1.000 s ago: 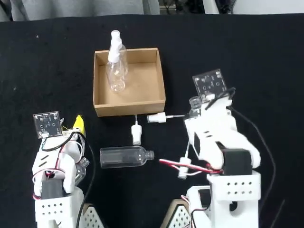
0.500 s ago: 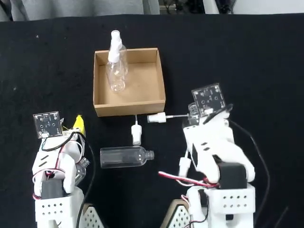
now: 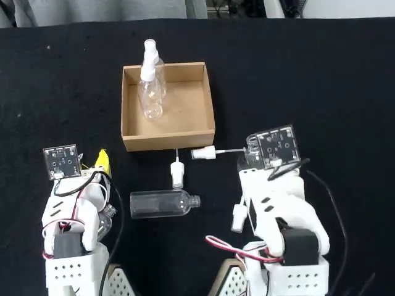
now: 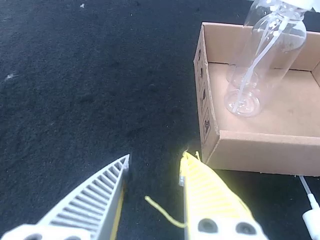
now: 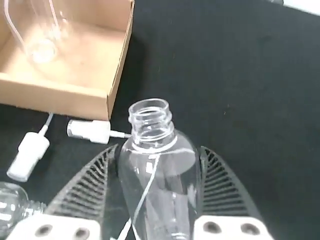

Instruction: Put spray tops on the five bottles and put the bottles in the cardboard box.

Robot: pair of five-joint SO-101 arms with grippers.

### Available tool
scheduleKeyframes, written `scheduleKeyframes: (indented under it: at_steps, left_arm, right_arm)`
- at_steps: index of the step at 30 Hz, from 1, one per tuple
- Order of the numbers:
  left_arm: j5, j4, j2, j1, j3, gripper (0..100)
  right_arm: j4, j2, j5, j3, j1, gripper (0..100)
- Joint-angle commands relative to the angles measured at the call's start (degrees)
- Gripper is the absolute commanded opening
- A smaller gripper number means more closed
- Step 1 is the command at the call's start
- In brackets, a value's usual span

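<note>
Right pincer drawn back gripping one bottle, three loose spray tops

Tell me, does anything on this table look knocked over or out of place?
Yes. A bottle lies on its side, neck open, before the box. Spray tops lie loose nearby. The right gripper grips another topless bottle.

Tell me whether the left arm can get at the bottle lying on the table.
Probably yes: the left pincer is open and empty, with bare table between it and the bottle.
</note>
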Motion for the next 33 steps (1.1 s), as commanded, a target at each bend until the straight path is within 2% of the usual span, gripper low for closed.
scheduleKeyframes:
  at_steps: [1, 9, 11, 15, 22, 33]
  left_arm:
    - [0.18, 0.18, -0.44, 0.04, -0.4, 16]
    - [0.18, 0.26, -0.44, 0.04, -3.38, 16]
    - [0.18, 1.85, -0.44, 0.04, -4.62, 18]
    - [0.44, 8.26, -0.44, 0.13, -8.84, 27]
    - [0.26, 12.48, -0.35, 0.4, -15.6, 27]
    - [0.26, 19.6, -0.35, 9.19, -22.99, 27]
  right_arm:
    - [-1.76, -2.95, -0.53, 0.66, -0.53, 9.4]
    - [-1.76, -9.1, -0.7, 3.56, -0.53, 9.3]
    - [-1.76, -10.77, -0.88, 4.35, -0.53, 9.3]
    - [-1.76, -14.29, -0.97, 6.2, -0.53, 9.3]
    - [-1.32, -19.74, -0.97, 8.04, 0.44, 9.3]
    - [-1.85, -20.79, -2.99, 8.57, 7.03, 9.3]
